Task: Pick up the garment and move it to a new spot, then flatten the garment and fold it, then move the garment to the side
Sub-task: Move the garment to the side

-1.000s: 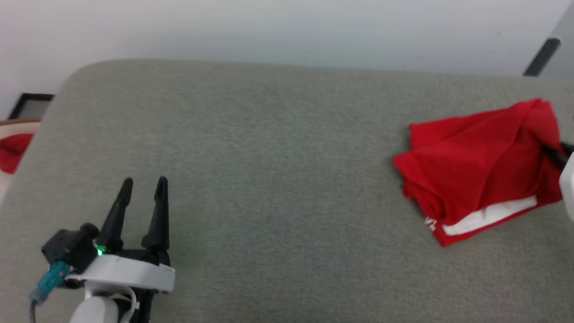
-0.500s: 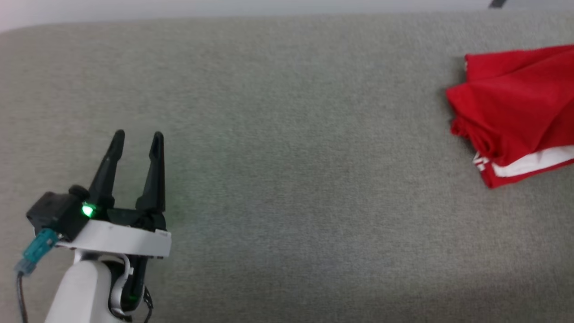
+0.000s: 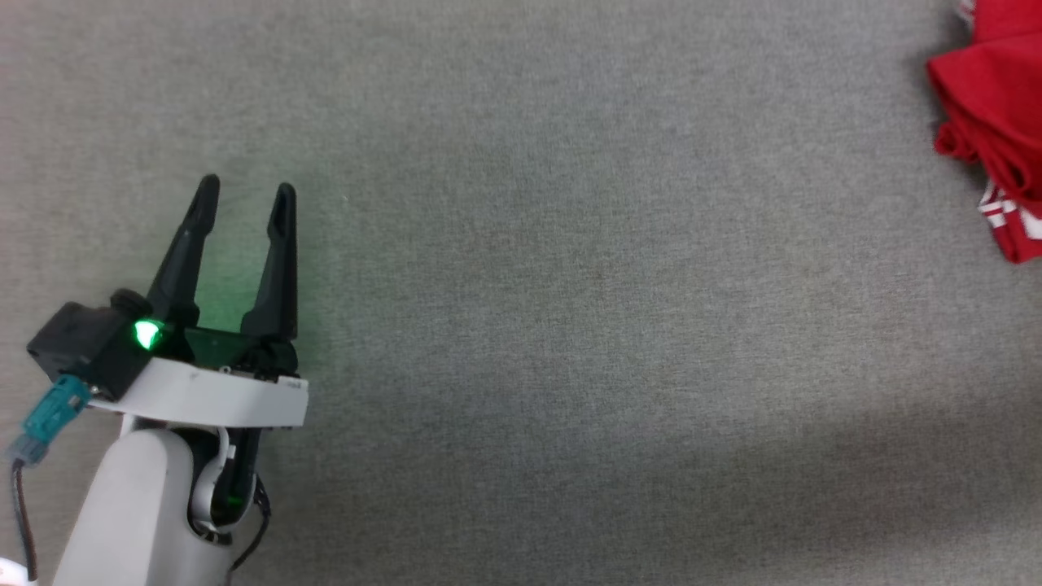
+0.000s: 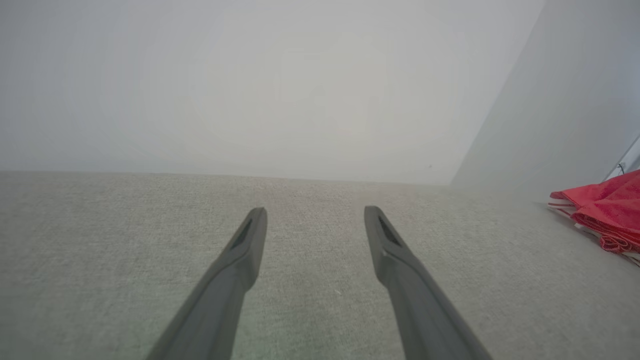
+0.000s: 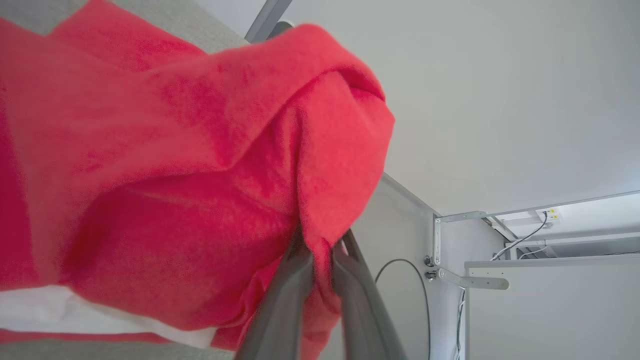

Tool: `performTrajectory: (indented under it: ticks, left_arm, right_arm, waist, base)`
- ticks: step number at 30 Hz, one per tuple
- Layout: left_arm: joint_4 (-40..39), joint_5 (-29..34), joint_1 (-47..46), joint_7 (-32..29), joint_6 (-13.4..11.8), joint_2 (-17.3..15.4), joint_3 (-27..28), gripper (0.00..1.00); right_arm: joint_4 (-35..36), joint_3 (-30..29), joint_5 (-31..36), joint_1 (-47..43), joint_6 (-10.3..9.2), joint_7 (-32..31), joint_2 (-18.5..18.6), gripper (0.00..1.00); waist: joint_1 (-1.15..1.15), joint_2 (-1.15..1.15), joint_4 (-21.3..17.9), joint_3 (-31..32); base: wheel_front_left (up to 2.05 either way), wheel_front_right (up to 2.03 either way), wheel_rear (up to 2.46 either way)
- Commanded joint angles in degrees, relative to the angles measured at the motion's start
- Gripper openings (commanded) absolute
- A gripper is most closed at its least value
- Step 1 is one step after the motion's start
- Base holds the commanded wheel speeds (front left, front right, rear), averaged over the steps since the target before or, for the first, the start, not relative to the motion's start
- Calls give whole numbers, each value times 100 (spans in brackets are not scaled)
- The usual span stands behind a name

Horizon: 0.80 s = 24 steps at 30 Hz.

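**Left claw.** The left claw (image 3: 246, 189) is positioned over the near-left area of the grey upholstered surface (image 3: 570, 325). Its two dark fingers are spread wide with nothing between them. In the left wrist view, the left claw (image 4: 315, 212) points toward the far edge of the surface, where it meets a pale wall (image 4: 250, 90). A green indicator light (image 3: 146, 334) is lit at the base of the fingers. A teal connector (image 3: 49, 411) projects from the wrist housing on the left side.

**Right claw.** In the right wrist view, the right claw (image 5: 322, 250) is drawn narrow. Its fingers pinch a fold of red fabric belonging to the garment (image 5: 175, 175).

**Garment.** The garment (image 3: 993, 122) is bunched at the right end of the surface, well apart from the left claw. Red-white striped trim (image 3: 997, 213) shows at its lower edge in the head view. A white band (image 5: 75, 310) runs beneath the red cloth in the right wrist view. In the left wrist view, the garment (image 4: 607, 212) lies at the right, near the far edge of the surface. The gripped portion is clear of the surface.
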<state>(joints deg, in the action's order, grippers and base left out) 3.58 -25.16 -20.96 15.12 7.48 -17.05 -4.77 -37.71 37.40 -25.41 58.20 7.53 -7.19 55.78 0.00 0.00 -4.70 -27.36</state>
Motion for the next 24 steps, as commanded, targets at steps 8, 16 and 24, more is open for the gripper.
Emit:
performTrajectory:
  ticks: [8,16,24]
  left_arm:
    - [-87,31,-164,-4,2,-60,-35,100]
    - [-60,-4,-254,-4,2,-37,-86,100]
    - [40,-60,-92,-4,2,29,11,100]
  right_arm:
    - [-568,81,666,356,-9,175,-2,0]
    - [-1143,-99,891,497,-9,308,-376,0]
    - [-1603,-470,965,570,-9,405,-715,80]
  waist:
    - [0,0,-35,-460]
    - [0,0,47,-529]
    - [0,0,142,-183]
  base:
    - [0,0,0]
    - [0,0,0]
    - [0,0,0]
